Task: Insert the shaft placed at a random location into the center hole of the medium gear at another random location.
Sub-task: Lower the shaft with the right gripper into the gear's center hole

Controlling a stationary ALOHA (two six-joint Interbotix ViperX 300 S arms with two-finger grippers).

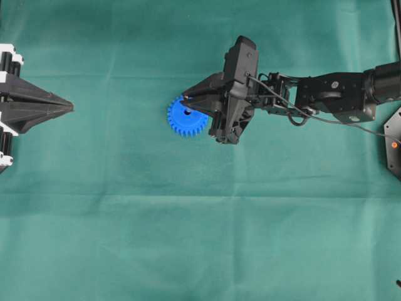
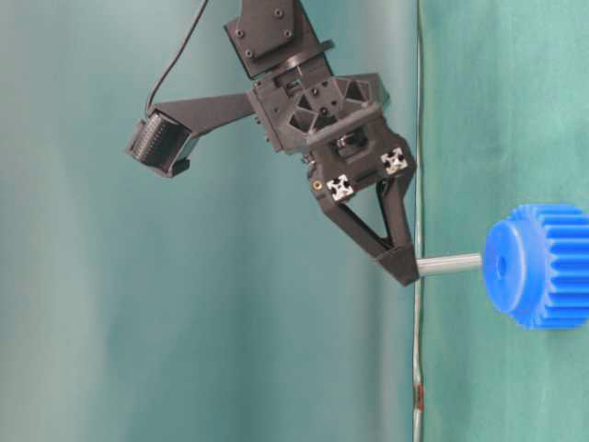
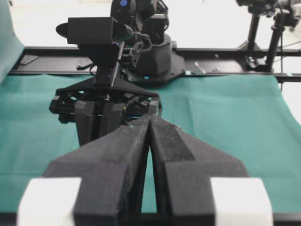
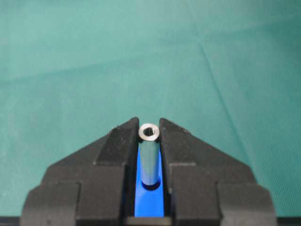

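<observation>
Our right gripper (image 2: 398, 262) is clamped on the shaft (image 2: 448, 264), pinching its upper end. In the table-level view, which shows the table turned on its side, the shaft's free end sits against the hub of the gear (image 2: 538, 265), just left of the hole (image 2: 502, 265); whether it has entered we cannot tell. In the right wrist view the shaft (image 4: 149, 155) stands between the fingertips (image 4: 123, 136) with blue gear behind its foot. Overhead, the gear (image 1: 187, 116) lies just left of centre, the gripper over its 2 o'clock edge. The left gripper (image 1: 67, 109) rests closed and empty at 9 o'clock, well apart.

What could go wrong, as we judge it:
- The shaft looks slightly off the hole; pressing down then would jam it on the hub or slide the loose gear across the cloth.
- The grip covers only the shaft's tip, so a side load could tilt it in the jaws.
- Letting go before it seats would let it topple and roll.

The surface is a green cloth (image 1: 200, 238) with soft creases, so the gear may shift or rock on it. In the left wrist view a black rail (image 3: 225, 52) and stands (image 3: 263, 33) line the far edge at 12 o'clock against a bright background.
</observation>
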